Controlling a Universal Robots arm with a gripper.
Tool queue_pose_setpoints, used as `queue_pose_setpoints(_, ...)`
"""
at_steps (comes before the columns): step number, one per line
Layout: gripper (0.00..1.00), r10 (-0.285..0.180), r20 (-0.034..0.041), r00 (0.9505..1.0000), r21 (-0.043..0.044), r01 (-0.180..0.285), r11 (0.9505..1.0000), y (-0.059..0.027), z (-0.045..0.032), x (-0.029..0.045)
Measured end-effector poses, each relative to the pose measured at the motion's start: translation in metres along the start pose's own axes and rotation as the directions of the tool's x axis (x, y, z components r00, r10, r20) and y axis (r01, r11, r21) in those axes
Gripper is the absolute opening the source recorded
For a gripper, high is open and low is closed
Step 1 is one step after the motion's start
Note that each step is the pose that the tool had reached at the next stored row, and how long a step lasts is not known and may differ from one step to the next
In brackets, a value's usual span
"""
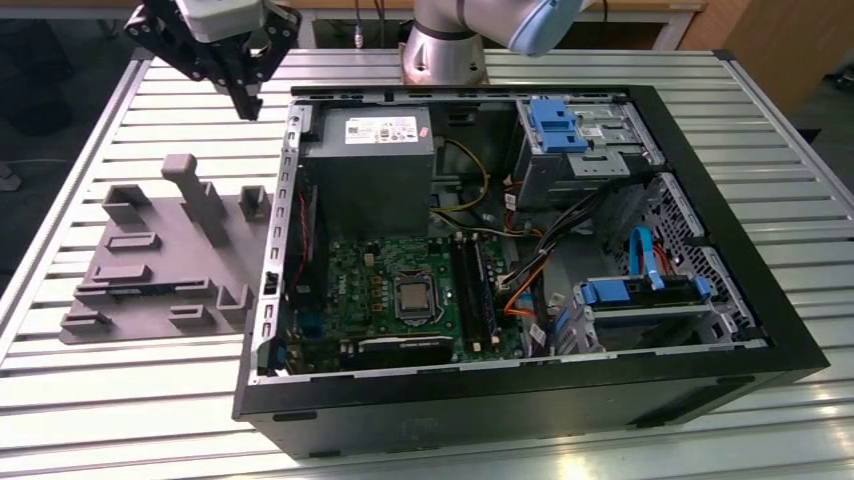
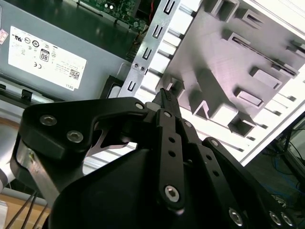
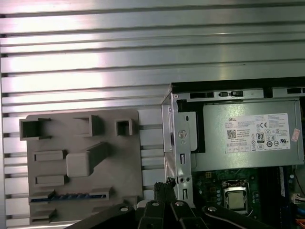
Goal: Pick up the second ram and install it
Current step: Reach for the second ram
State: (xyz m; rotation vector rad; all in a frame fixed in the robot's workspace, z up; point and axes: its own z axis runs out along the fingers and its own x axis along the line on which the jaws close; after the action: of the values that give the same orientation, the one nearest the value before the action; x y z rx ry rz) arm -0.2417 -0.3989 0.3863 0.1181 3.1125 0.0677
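Note:
The second ram is a thin dark blue-green stick lying in a long slot of the grey holder, on the side away from the computer case. My gripper hangs high above the slatted table, between the holder and the case's back corner. Its black fingers meet at one tip in both wrist views, with nothing between them. It is well clear of the ram. The black memory slots run beside the processor socket on the green motherboard.
The open black computer case lies on the slatted aluminium table. Inside are a grey power supply, blue drive brackets and loose cables. A tall post rises from the holder. The arm's base stands behind the case.

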Motion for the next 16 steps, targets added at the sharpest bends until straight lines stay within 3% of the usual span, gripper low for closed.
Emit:
queue_pose_setpoints(9,0.11,0.000,0.0000,1.0000,0.0000,0.000,1.0000,-0.0005,0.0001,0.0063)
queue_pose_setpoints(16,0.11,0.000,0.0000,1.0000,0.0000,0.000,1.0000,-0.0013,0.0000,0.0160)
